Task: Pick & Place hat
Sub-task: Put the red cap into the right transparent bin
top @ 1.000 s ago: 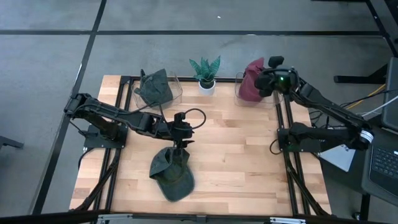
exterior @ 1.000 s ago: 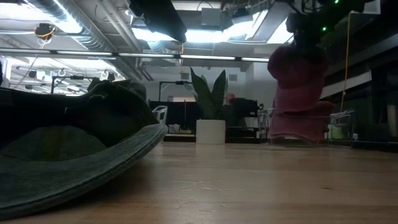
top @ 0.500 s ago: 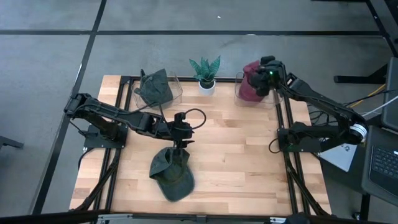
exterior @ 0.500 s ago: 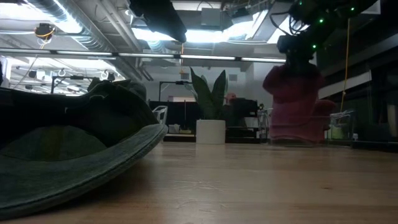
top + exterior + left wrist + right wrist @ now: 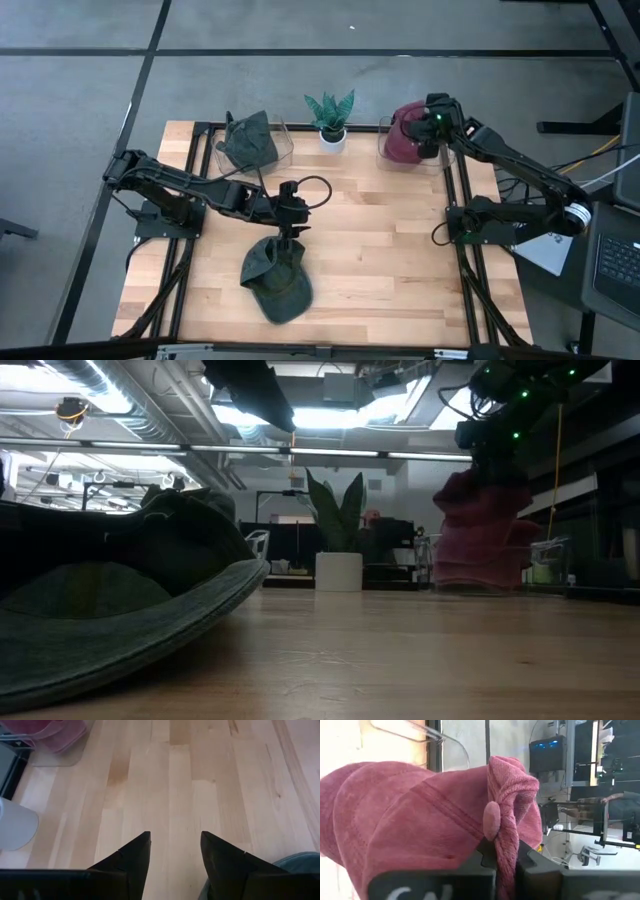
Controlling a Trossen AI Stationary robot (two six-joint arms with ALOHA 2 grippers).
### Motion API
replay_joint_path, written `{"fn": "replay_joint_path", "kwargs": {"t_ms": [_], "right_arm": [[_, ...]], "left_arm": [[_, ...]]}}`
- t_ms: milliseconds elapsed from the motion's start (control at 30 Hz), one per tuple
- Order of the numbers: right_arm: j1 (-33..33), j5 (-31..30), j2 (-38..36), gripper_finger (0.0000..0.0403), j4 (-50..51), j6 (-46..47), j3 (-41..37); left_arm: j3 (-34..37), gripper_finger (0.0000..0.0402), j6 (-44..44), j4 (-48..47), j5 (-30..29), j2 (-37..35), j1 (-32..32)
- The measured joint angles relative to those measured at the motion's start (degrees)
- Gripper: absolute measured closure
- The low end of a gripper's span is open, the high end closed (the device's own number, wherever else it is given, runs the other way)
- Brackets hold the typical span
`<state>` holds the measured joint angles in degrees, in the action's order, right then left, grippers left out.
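Right arm reaches far over the back bin (image 5: 392,157), fingers (image 5: 507,862) pinched on the red hat's (image 5: 403,143) crown, hat hanging below them. Left fingers (image 5: 131,855) parted, empty, well above and to one side of the green hat (image 5: 274,280) on the table (image 5: 380,250).

Overhead looks straight down – low view skims level, sharing the plant (image 5: 329,112).
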<state>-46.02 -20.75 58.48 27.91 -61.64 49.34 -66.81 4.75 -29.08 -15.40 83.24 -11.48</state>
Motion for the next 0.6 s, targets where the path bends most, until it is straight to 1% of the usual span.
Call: {"fn": "replay_joint_path", "kwargs": {"t_ms": [167,333,467,600], "right_arm": [[0.0,1.8,-1.4,0.0393,4.7,2.2,0.0],[0.0,-0.1,-3.8,0.0393,7.1,1.5,0.0],[0.0,0.2,-7.2,0.0393,8.1,2.8,0.0],[0.0,5.0,-9.6,0.0393,8.9,5.2,0.0]], "left_arm": [[0.0,0.0231,0.0,-0.1,0.0,0.0,0.0],[0.0,0.0231,0.0,-0.2,0.1,0.0,0.0],[0.0,0.0231,0.0,-0.2,0.1,0.0,0.0],[0.0,0.0231,0.0,-0.2,0.1,0.0,0.0]]}}
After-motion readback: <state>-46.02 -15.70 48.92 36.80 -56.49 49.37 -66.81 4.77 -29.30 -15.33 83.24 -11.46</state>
